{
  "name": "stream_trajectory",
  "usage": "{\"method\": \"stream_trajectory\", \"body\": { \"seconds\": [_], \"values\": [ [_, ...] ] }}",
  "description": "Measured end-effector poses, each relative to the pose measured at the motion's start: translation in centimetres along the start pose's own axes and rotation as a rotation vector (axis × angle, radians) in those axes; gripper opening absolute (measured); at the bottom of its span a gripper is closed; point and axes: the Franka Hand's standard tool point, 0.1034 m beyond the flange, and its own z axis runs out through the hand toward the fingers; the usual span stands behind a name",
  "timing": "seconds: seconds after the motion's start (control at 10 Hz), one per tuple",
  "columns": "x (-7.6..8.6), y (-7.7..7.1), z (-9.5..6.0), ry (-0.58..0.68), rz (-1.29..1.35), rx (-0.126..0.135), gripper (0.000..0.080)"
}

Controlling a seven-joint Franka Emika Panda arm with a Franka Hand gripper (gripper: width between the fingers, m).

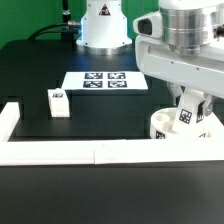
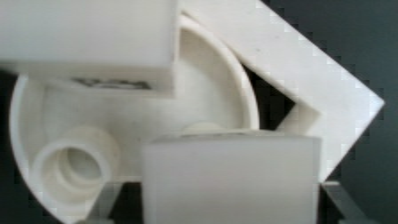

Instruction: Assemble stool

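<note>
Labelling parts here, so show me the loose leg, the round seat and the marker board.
loose leg [image 1: 59, 105], exterior view, its front face.
round seat [image 1: 160, 128], exterior view, its rim beside the gripper.
marker board [image 1: 105, 81], exterior view, the centre between tags.

Exterior overview, wrist close, both showing seat

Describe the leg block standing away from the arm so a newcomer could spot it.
Start at the marker board at the centre. Towards the exterior view's left and nearer the camera, the lone leg block stands on the black table inside the border rail. Unlike the other leg block, held in the fingers over the seat at the exterior view's right, it stands alone.
</note>
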Motion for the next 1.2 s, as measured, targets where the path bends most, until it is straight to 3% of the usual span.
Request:
{"method": "stream_trajectory", "body": {
  "seconds": [0.4,0.7,0.8,1.0,1.1,1.2],
  "values": [
    [-0.2,-0.2,0.0,-0.001,0.262,0.005,0.0337],
    [-0.4,-0.1,0.0,0.003,0.658,0.021,0.0337],
    [-0.5,-0.5,0.1,0.003,0.853,0.054,0.0337],
    [-1.7,-1.7,0.4,-0.021,1.039,0.176,0.0337],
    [-2.1,-1.8,0.5,-0.024,1.074,0.214,0.0337],
    [-2.3,-1.8,0.6,-0.017,1.059,0.213,0.0337]
  ]
}}
